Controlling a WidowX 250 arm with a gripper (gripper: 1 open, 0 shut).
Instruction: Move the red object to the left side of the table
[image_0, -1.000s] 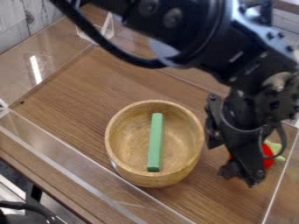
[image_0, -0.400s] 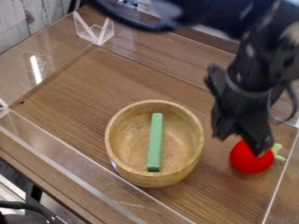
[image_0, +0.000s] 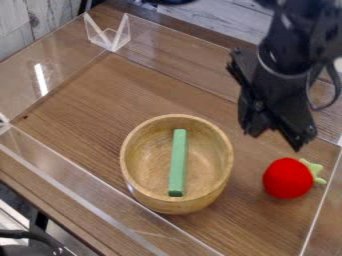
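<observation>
Red object resting on the table, just right of the wooden bowl, apart from it. Green stick lying inside the bowl. Gripper above and right of the bowl, over the red object, empty; jaw spread impossible to tell.

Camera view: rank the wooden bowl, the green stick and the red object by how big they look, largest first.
1. Wooden bowl, clearly the largest.
2. Red object, on the table right of the bowl.
3. Green stick, lying inside the bowl: longer than the red object but much thinner. Second and third are not close in apparent area.
</observation>
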